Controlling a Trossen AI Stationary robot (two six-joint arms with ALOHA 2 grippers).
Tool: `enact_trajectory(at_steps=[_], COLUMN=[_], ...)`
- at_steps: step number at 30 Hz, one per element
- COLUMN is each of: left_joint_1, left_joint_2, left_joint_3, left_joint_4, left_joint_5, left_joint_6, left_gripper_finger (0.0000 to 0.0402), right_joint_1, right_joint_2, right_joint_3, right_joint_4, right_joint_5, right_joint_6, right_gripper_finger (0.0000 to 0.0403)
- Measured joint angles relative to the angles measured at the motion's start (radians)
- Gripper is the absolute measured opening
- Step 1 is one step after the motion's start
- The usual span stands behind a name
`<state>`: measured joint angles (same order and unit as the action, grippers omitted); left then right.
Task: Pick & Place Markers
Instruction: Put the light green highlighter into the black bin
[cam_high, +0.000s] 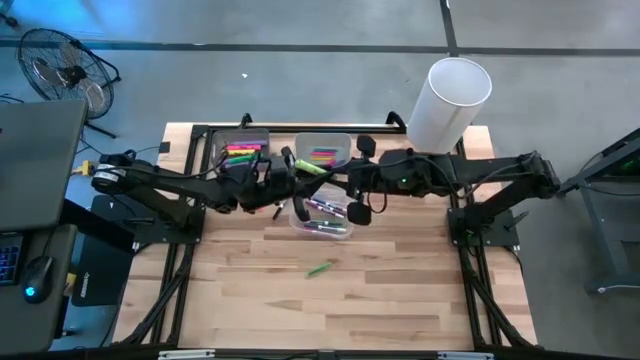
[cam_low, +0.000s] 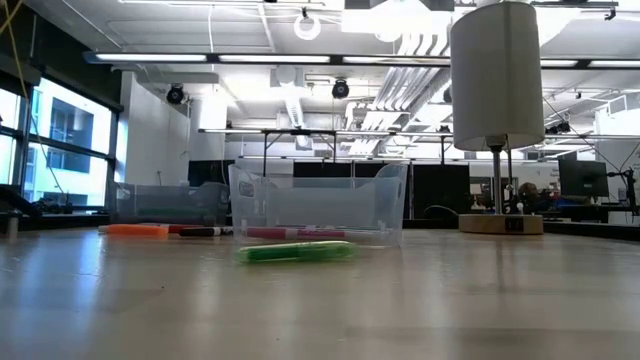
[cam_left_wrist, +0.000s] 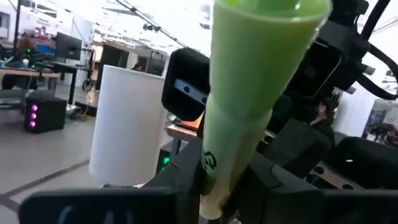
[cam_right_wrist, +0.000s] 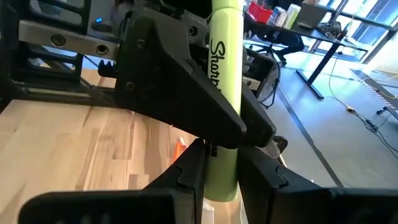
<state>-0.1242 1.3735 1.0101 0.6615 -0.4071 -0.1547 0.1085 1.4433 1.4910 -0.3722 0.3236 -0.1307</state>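
Note:
A yellow-green marker (cam_high: 311, 168) hangs in the air over the bins, between my two grippers, which meet at the table's far middle. My left gripper (cam_high: 296, 174) comes from the left and is shut on it. My right gripper (cam_high: 336, 180) comes from the right and is also shut on it. A green marker (cam_high: 319, 268) lies flat on the table's near middle (cam_low: 295, 252). More markers lie in the clear bin (cam_high: 320, 215) under the grippers and in two bins behind it. My left gripper pinches the yellow-green marker's barrel (cam_left_wrist: 212, 177) between its two fingers, which lie across it. The marker is lifted clear of the table and bins. My right gripper shows close behind it in the left wrist view. My right gripper pinches the same marker near one end (cam_right_wrist: 221, 177) between its two fingers, across the barrel. The marker rises past the fingers, and the left gripper's dark finger (cam_right_wrist: 180, 99) covers its middle. It hangs clear of the table.
Two bins with coloured markers (cam_high: 245, 152) (cam_high: 322, 152) stand at the far edge. A white cylinder on a wooden base (cam_high: 447, 103) stands at the far right. An orange marker (cam_low: 138, 230) and other markers lie on the table by the bins. The near half is mostly bare wood.

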Motion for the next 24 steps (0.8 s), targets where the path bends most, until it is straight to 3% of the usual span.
enact_trajectory(at_steps=[5, 9, 15, 19, 24], left_joint_1=[0.000, 0.000, 0.052, 0.188, 0.483], left_joint_2=[0.000, -0.002, -0.091, -0.179, -0.203], left_joint_3=[0.000, 0.000, 0.000, 0.049, 0.193], left_joint_4=[-0.010, -0.035, -0.244, -0.575, -1.115], left_joint_5=[-0.017, -0.102, -0.227, -0.209, -0.028], left_joint_6=[-0.033, -0.042, -0.050, -0.088, -0.050], left_gripper_finger=[0.0058, 0.0058, 0.0058, 0.0058, 0.0058], right_joint_1=[-0.024, -0.037, -0.072, -0.105, -0.143], right_joint_2=[0.000, 0.001, 0.001, 0.001, 0.001], right_joint_3=[0.000, 0.000, 0.000, 0.000, 0.000], right_joint_4=[-0.013, -0.032, -0.107, -0.186, -0.207], right_joint_5=[-0.012, -0.001, 0.010, 0.011, 0.018], right_joint_6=[-0.002, -0.016, 0.014, 0.066, 0.103], right_gripper_finger=[0.0081, 0.0112, 0.0157, 0.0174, 0.0175])
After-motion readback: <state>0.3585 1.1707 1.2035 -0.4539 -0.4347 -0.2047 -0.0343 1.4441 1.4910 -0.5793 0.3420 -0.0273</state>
